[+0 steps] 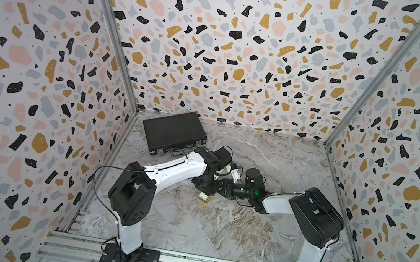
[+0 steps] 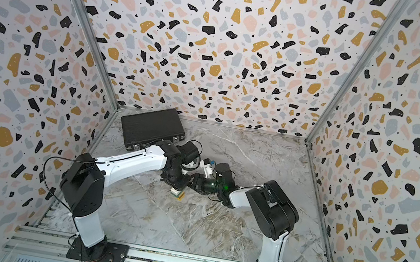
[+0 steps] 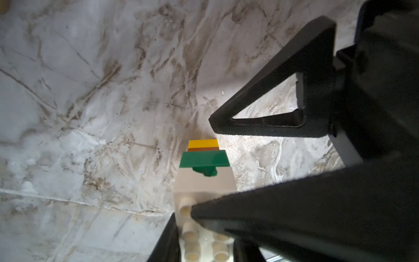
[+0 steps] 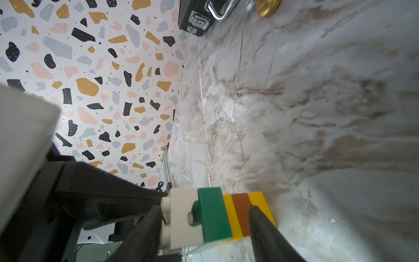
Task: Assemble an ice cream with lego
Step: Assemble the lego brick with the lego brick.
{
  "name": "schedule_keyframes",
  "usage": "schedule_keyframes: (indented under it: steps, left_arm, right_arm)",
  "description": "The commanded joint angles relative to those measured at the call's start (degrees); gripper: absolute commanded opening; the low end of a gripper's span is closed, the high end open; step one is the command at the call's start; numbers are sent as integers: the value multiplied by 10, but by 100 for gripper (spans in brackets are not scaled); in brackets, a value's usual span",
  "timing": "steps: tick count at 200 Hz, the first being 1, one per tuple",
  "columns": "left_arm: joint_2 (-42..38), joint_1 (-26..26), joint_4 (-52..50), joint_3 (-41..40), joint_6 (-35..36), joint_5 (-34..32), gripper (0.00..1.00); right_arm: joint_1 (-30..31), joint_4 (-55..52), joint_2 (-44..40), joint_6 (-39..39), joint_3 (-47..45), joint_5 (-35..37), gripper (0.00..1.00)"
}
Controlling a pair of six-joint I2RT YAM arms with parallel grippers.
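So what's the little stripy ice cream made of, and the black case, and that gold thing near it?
The ice cream stack looks like hard, smooth plastic: flat solid colours, crisp edges, moulded studs. The black case seems ribbed plastic or metal, unclear which, with shiny metal latches. The gold thing looks like polished brass-coloured metal, since it gleams; only part shows.

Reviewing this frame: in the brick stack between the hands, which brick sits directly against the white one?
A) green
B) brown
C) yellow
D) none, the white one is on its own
A: in the right wrist view the green brick is pressed flat against the white brick.
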Motion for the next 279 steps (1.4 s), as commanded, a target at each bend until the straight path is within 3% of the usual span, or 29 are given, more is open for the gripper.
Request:
schedule_keyframes:
  steps: [1, 49, 107, 137, 163, 180, 202, 231, 238, 279]
  left_arm:
    - [56, -6, 18, -48, -11, 17, 23]
    - [39, -6, 29, -44, -15, 21, 31]
    - [-26, -6, 50, -45, -27, 11, 55]
    - [-47, -6, 56, -45, -30, 9, 61]
    - [-73, -6, 67, -51, -35, 4, 76]
    - [-99, -6, 66, -49, -35, -13, 88]
    - [-146, -6, 54, -42, -28, -32, 100]
    - [-193, 4, 27, -42, -4, -52, 100]
    - [-204, 7, 32, -54, -1, -53, 99]
    - [-237, 17, 83, -115, -4, -38, 100]
  right_arm:
    - [6, -53, -15, -27, 6, 19, 60]
    - [6, -54, -12, -31, 7, 23, 57]
    - [6, -108, -85, -65, 3, 78, 79]
    - [6, -167, -128, -72, 20, 109, 83]
    - [-1, -263, -177, -89, 39, 168, 86]
    - [-38, -360, -224, -89, 46, 227, 85]
    - [-117, -581, -283, -123, 67, 356, 84]
    - [-190, -769, -307, -190, 96, 537, 90]
    - [-206, -779, -304, -194, 92, 550, 94]
    - [-269, -811, -224, -169, 92, 538, 95]
